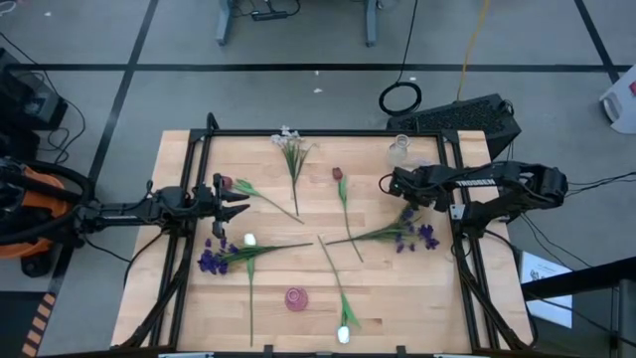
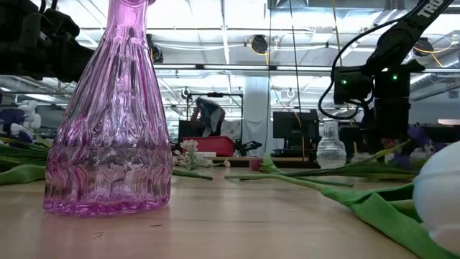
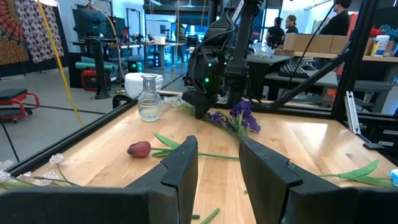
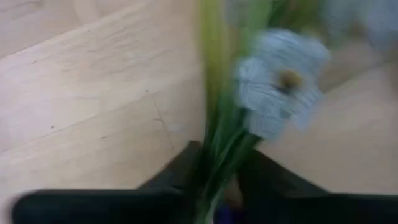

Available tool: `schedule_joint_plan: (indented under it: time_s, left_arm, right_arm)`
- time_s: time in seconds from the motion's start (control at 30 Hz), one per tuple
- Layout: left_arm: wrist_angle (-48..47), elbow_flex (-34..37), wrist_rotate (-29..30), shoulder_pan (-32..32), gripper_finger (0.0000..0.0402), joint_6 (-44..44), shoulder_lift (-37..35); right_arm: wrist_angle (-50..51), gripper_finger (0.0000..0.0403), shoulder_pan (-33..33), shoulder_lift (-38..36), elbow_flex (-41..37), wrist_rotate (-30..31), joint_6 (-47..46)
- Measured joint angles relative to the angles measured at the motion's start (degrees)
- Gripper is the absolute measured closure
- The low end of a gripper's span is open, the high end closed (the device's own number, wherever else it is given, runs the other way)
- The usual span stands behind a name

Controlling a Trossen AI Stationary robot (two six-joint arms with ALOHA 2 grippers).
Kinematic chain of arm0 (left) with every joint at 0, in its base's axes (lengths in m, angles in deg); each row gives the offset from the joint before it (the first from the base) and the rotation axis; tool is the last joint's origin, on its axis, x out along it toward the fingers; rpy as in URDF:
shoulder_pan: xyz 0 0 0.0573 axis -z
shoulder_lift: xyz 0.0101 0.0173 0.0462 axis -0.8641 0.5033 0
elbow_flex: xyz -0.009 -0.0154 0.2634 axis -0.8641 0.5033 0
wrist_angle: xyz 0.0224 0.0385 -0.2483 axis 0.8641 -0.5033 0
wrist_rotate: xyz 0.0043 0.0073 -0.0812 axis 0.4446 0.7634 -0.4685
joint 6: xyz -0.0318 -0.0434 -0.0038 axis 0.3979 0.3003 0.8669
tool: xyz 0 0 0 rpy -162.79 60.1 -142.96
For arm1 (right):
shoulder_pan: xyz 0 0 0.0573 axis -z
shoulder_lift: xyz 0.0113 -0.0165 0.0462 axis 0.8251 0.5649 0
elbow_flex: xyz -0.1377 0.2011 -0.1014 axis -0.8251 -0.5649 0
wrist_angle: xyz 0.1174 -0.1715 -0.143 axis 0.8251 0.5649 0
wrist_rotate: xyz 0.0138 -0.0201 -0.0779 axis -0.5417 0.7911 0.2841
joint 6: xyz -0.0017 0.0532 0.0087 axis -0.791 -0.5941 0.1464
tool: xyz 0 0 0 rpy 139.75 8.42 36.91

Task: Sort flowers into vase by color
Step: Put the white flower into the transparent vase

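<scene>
While the flowers lie scattered flat on the wooden table (image 1: 179, 298), about eight stems can be counted from above, though overlaps make the count unsure: one white spray (image 1: 289, 140) pointing to the far edge, two dark red buds (image 1: 338, 174), two lit white buds (image 1: 344, 334), and two or three purple clusters (image 1: 211, 261). Most stems run slanted across the boards, thin and green with narrow leaves. Two vases stand upright, a pink ribbed vase (image 2: 108, 115) near the front edge and a clear vase (image 2: 331, 146) at the far right. At the right-hand purple bunch (image 1: 415, 234) the right gripper (image 4: 217, 180) has its fingers closing on green stems. Farther left, the left gripper (image 3: 217, 165) hovers with fingers apart, holding nothing.
</scene>
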Motion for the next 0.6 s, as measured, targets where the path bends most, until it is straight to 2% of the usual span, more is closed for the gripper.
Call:
schedule_joint_plan:
  time_s: [0.03,0.1,0.33,0.6]
  left_arm:
    - [0.00,0.02,0.00,-0.02,0.0278,-0.02,-0.02]
    - [0.00,0.01,-0.01,0.00,0.0278,-0.02,-0.02]
    - [0.00,0.02,0.00,0.00,0.0278,0.00,-0.01]
    - [0.00,0.01,0.00,-0.01,0.0278,-0.02,-0.01]
  right_arm:
    - [-0.16,0.0367,-0.36,-0.39,-0.13,0.80,0.19]
    - [-0.72,0.0390,-1.31,-2.04,-0.27,2.78,0.83]
    - [2.11,0.0385,-2.74,-11.97,-0.38,9.12,3.96]
    - [1.93,0.0399,-4.33,-29.51,-0.25,16.84,7.58]
